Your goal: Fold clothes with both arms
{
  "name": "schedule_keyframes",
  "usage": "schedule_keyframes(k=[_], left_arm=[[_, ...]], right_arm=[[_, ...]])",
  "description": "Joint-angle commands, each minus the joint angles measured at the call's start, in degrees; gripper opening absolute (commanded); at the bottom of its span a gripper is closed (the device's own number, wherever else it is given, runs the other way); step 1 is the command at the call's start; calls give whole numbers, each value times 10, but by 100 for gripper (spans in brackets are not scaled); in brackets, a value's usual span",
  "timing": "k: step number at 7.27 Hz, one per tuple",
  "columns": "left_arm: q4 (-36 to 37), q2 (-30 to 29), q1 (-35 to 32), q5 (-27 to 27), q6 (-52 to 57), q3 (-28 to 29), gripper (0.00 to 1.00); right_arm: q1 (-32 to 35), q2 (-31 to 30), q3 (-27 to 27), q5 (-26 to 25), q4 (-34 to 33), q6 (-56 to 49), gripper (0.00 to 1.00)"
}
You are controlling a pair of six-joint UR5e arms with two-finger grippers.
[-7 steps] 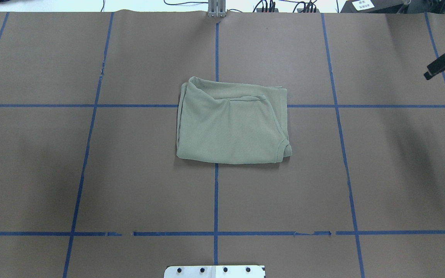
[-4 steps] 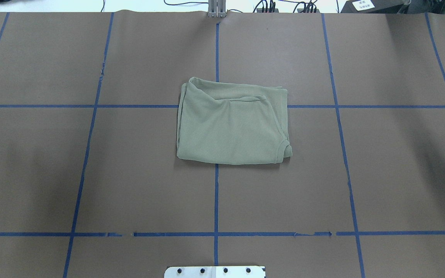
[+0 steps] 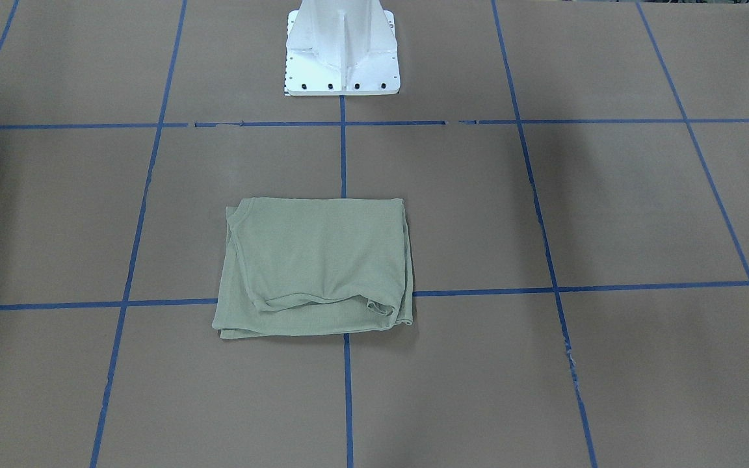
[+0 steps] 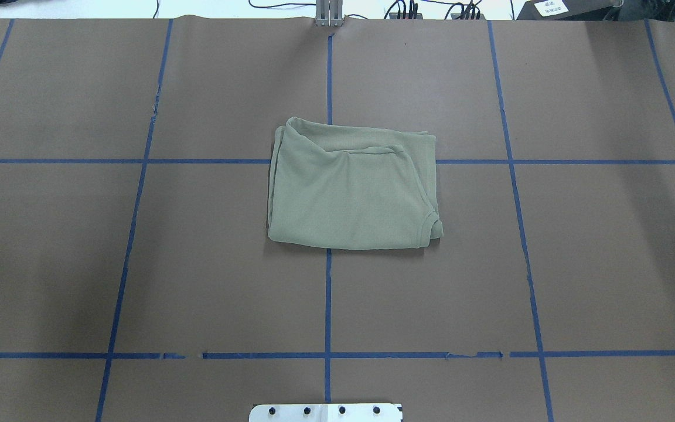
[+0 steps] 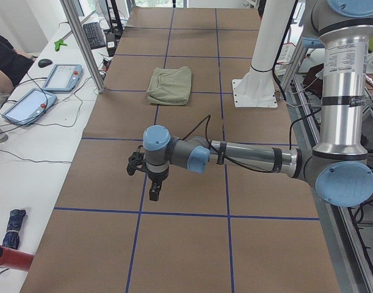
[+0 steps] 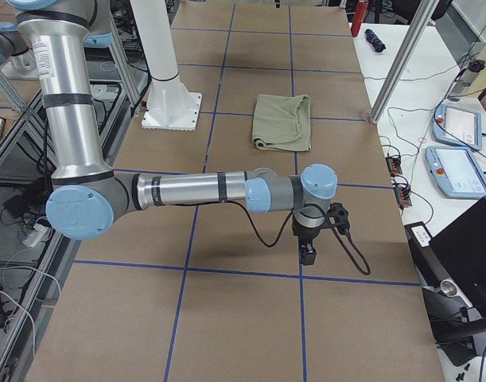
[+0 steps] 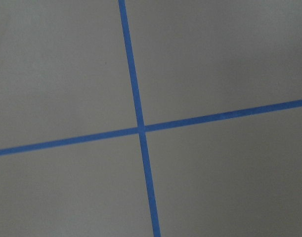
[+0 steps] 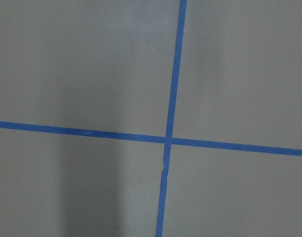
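1. Hands: the left hand (image 5: 153, 195) hangs fingers-down over the bench (image 4: 138, 264), near a crossing of blue tape lines (image 5: 141, 209). It shows clearly only in the side view from the robot's left. From there I cannot tell whether it is spread or closed.
2. The right hand (image 6: 308, 255) hangs the same way at the opposite end of the bench, just above another tape line. It shows only in the side view from the robot's right, so I cannot tell its opening either.
3. Each wrist camera looks straight down on brown paper and one tape crossing (image 7: 141, 129) (image 8: 168, 139). No fingertip shows in either view.
4. The left arm (image 5: 253, 157) and the right arm (image 6: 187, 189) each reach out low and level over the bench from an upright grey column.
5. The green shirt (image 4: 349, 193) lies flat in the middle of the bench, folded into a rough rectangle. It covers a tape crossing and lies well apart from both hands, so neither has hold of it.
6. A curved hemmed edge (image 4: 431, 225) shows at the shirt's corner nearest the robot on its right.
7. The white pedestal (image 3: 342, 52) stands near the shirt, on the robot's side of it.
8. Two tablets (image 5: 61, 76) with cables lie on a white side table beyond the bench's edge.
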Motion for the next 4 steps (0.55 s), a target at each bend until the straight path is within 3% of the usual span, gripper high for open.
schedule_keyframes(k=[1,4], left_arm=[[36,8,-59,-5,127,16,100],[32,11,-85,-3,186,51,100]], right_arm=[[42,-24,-2,48,-25,-6,100],[58,-68,23,58,-13,-9,100]])
